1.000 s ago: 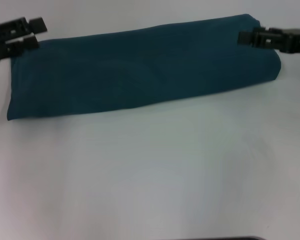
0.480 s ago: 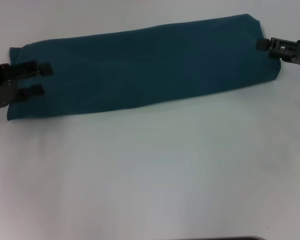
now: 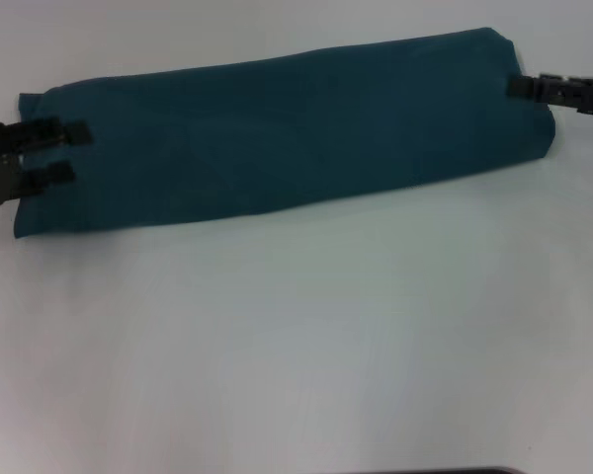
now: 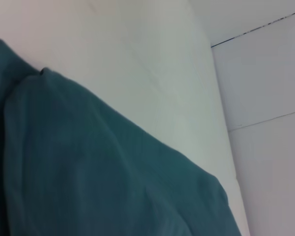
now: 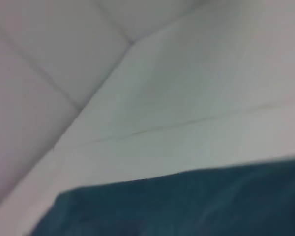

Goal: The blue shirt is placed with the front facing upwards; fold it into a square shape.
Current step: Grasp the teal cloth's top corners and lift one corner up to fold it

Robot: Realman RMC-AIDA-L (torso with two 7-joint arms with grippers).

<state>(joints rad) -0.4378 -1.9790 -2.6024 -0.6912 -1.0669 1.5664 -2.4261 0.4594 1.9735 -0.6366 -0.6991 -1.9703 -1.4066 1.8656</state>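
The blue shirt (image 3: 287,128) lies folded into a long narrow band across the far half of the white table, plain side up. Its lettering and neck label are hidden. My left gripper (image 3: 71,151) is open at the band's left end, one finger (image 3: 64,130) over the cloth and the other (image 3: 51,174) nearer the front edge. It holds nothing. My right gripper (image 3: 519,87) is at the band's right end, by the far corner. The shirt also shows in the left wrist view (image 4: 88,172) and the right wrist view (image 5: 187,206).
The white table (image 3: 306,336) stretches bare in front of the shirt. A dark edge (image 3: 425,471) shows at the very front. The wrist views show tiled wall or floor seams (image 4: 250,32) beyond the table.
My left gripper has come down from the far-left corner to the middle of the shirt's left end. My right gripper has drawn back to the right, its fingertips still over the cloth.
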